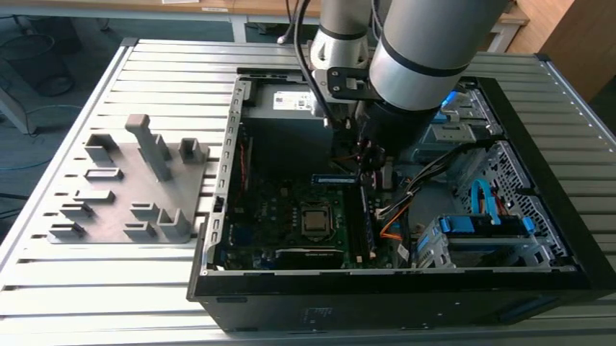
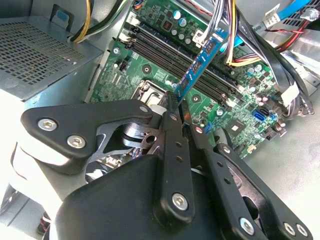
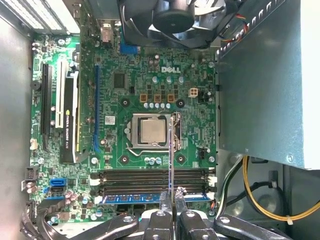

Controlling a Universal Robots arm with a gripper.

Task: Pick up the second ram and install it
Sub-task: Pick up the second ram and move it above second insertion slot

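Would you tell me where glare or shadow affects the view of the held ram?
Exterior view: the case is dim beneath the arm, while the table is bright. Second wrist view: a washed-out white patch lies beside the tool, but the second ram it grips is evenly lit. First wrist view: even light on the motherboard; no glare on the second ram.

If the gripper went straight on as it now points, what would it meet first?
The gripper, jaws shut on the second ram, would likely press that stick into the empty memory slots first; depth is unclear.
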